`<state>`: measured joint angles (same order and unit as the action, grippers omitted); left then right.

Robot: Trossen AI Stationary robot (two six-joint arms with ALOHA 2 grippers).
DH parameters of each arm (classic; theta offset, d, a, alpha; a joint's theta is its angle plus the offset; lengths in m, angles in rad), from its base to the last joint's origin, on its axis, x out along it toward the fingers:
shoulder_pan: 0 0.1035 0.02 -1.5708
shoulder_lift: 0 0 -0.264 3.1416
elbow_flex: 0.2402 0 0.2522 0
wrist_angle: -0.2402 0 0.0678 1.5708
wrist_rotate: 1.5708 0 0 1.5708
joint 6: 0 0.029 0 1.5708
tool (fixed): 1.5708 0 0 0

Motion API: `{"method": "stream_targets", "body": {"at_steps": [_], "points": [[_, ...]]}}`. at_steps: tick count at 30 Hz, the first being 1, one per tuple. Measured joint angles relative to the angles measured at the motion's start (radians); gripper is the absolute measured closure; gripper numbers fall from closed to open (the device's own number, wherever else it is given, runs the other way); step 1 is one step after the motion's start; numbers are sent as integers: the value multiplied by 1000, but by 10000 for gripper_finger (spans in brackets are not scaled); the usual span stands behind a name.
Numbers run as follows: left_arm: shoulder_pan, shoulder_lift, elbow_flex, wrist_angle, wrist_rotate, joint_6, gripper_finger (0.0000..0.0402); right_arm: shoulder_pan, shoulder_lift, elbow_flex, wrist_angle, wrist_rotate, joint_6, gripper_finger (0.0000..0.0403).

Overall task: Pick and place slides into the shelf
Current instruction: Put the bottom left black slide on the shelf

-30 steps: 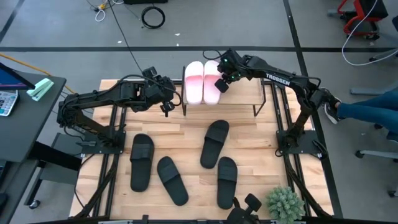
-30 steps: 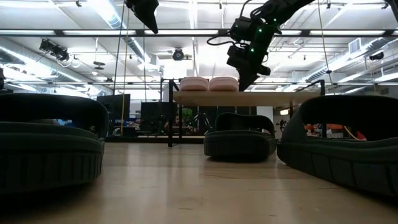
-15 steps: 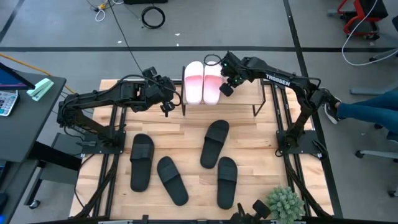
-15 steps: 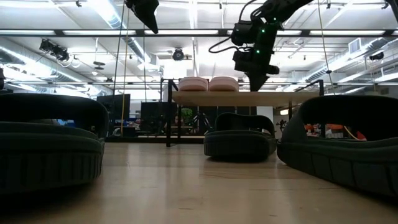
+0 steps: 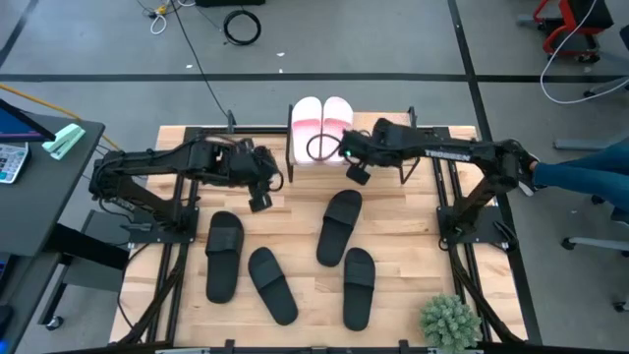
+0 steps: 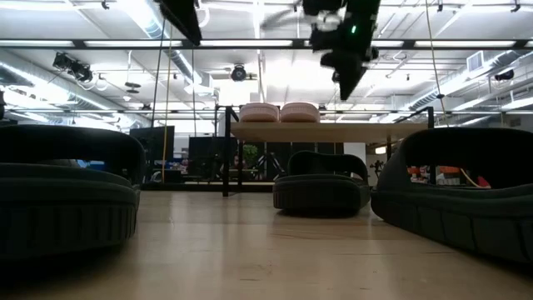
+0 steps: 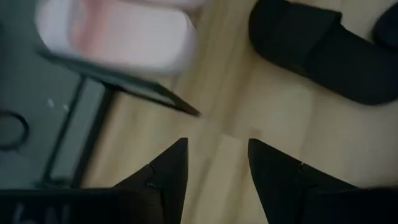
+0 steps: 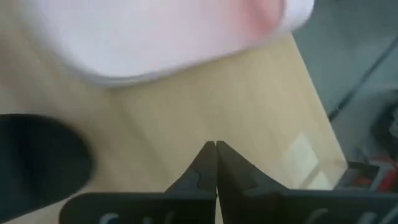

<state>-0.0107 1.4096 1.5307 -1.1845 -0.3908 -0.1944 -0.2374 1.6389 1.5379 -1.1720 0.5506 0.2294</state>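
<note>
Two light pink slides (image 5: 308,126) (image 5: 337,120) lie side by side on the shelf's slanted board (image 5: 378,147) at the table's far edge; they also show in the low view (image 6: 279,112). Four black slides lie flat on the table: (image 5: 224,256), (image 5: 272,285), (image 5: 340,226), (image 5: 359,287). My right gripper (image 5: 356,174) (image 8: 216,149) is shut and empty, hovering just off the shelf's near edge, by the right pink slide (image 8: 168,31). My left gripper (image 5: 259,201) (image 7: 217,162) is open and empty over bare wood, left of the shelf.
A small potted plant (image 5: 452,320) stands at the table's near right corner. A person's leg (image 5: 590,167) shows beyond the right edge. Bare tabletop (image 5: 285,211) lies between the shelf and the black slides. The shelf board right of the pink slides is bare.
My right gripper has drawn back from over the right pink slide toward the table's near edge and risen, coming off the shelf. My left gripper has moved a little toward the near edge. The pink slides stay on the shelf.
</note>
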Motion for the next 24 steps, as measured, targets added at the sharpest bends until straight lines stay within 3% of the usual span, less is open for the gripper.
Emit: {"method": "stream_targets", "body": {"at_steps": [5,9,12,21,24], "points": [[-111,45,1,-44,53,-203,230,119,-94,0,-2,-2,41,401],[-201,128,1,3,212,-214,230,189,-158,0,0,-2,65,401],[-255,203,0,2,274,-190,230,225,-189,0,9,0,110,401],[-396,447,0,-21,284,-194,206,321,-193,0,-1,-2,238,400],[-435,504,0,-18,286,-262,189,344,-178,0,-1,-3,258,400]]}}
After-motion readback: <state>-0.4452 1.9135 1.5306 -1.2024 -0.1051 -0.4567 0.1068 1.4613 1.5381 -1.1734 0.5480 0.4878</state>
